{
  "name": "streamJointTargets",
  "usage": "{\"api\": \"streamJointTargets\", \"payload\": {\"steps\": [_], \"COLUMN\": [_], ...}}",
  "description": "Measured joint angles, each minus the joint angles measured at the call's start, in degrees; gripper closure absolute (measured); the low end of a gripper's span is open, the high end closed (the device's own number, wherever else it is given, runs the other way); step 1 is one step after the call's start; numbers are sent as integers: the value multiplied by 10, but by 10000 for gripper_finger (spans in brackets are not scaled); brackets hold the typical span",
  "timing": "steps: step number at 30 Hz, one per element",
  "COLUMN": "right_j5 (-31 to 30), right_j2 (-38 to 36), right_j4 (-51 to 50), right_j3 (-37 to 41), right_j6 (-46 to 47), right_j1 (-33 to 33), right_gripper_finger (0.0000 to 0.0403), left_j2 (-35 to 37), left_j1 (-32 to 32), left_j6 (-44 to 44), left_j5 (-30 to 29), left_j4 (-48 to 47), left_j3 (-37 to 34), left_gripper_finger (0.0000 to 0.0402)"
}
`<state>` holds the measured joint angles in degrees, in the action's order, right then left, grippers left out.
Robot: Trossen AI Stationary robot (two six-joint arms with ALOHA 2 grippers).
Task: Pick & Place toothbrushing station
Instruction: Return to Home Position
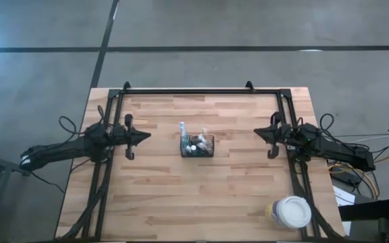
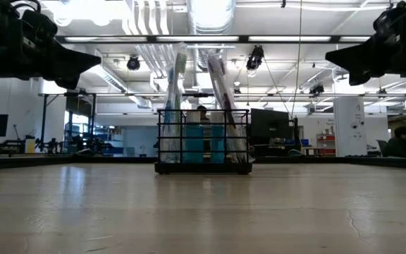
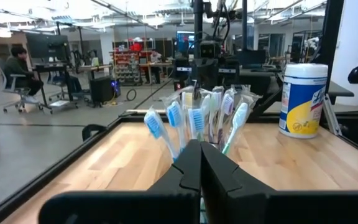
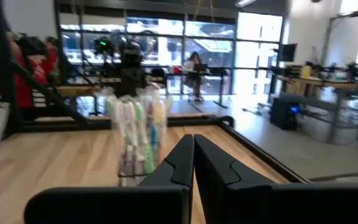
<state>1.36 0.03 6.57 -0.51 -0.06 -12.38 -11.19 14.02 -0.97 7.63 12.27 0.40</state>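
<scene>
Caddy [image 1: 198, 146] stood loaded; left pincer [image 1: 145, 136] and right pincer [image 1: 258, 133] sat closed, empty, well clear. Retreat wanted a straight, level withdrawal.

Right gripper [image 4: 193, 140]: two dark plastic fingers pressed together, tips pointing at the brush bundle. Straight ahead, thin toothbrushes [image 4: 134, 134] in clear wrappers, pink-white and green ones readable, stand upright in a small black wire-mesh caddy [image 4: 128, 179]; the mesh is hard to make out. The caddy sits on a light wooden plank table [image 4: 48, 158]. A black metal frame rail [image 4: 263, 152] runs along the table edge. Another dark robot arm [image 4: 131, 62] is farther off behind the brushes. A seated person [image 4: 196, 65] is at a desk far back.
</scene>
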Motion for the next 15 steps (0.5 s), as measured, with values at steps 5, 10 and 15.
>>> {"api": "streamJointTargets", "payload": {"steps": [5, 10, 15], "right_j5": [17, 19, 19], "right_j2": [1, 1, 1], "right_j4": [-6, -4, -4], "right_j3": [0, 0, 0], "right_j6": [14, 30, 31], "right_j1": [0, 0, 0], "right_gripper_finger": [394, 394, 394], "left_j2": [5, 5, 5], "left_j1": [0, 0, 0], "left_j6": [-3, -2, -4], "left_j5": [0, -2, -2], "left_j4": [2, -19, -20], "left_j3": [0, 0, 0], "left_gripper_finger": [401, 389, 379]}}
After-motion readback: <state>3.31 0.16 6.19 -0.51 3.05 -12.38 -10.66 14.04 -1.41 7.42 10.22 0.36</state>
